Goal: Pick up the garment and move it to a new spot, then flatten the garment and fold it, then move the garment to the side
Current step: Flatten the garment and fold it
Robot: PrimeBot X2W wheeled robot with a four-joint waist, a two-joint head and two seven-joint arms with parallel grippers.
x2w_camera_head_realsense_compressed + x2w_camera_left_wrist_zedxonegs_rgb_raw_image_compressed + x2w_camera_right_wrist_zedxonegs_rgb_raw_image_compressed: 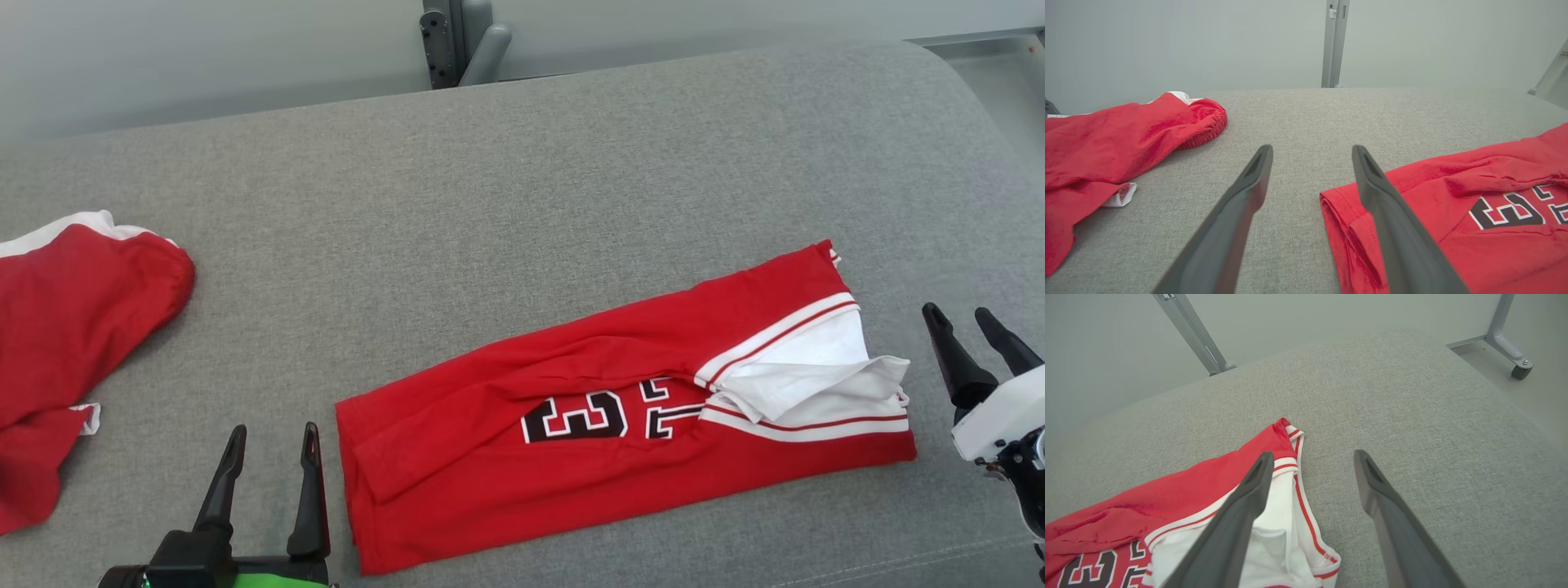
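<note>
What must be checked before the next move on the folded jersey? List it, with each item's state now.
1. Left end effector open, empty, beside the jersey's plain end: ok.
2. Right end effector open, empty, off the striped end: ok.
3. Jersey folded into a long strip: ok.
4. Fold tidy: not ok, white fabric bunches out at the striped end.
5. Other red garment lies apart from the jersey: ok.
6. Bare grey cushion behind the jersey for setting it aside: ok.
</note>
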